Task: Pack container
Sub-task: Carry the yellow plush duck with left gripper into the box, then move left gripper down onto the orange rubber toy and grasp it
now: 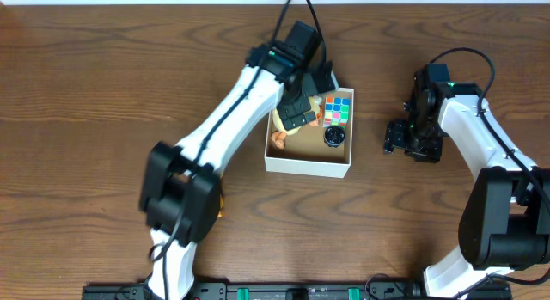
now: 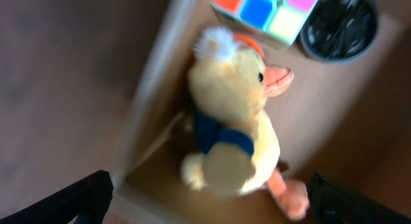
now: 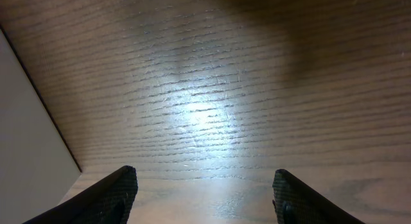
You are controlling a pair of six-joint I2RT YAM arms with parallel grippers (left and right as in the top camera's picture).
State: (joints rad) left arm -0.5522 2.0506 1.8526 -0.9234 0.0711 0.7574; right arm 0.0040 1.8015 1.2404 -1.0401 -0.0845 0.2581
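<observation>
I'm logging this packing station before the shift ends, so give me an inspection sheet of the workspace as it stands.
Surface: brown wood-grain table.
Job's things: square white-walled cardboard container holds yellow plush duck, multicoloured puzzle cube, round black object.
Clutter: orange sliver beside the left arm, unidentifiable.
Grippers: left gripper open above the duck; right gripper open over the table.
Cables: black cables loop from both arms.
Surroundings: black rail along the near edge.
</observation>
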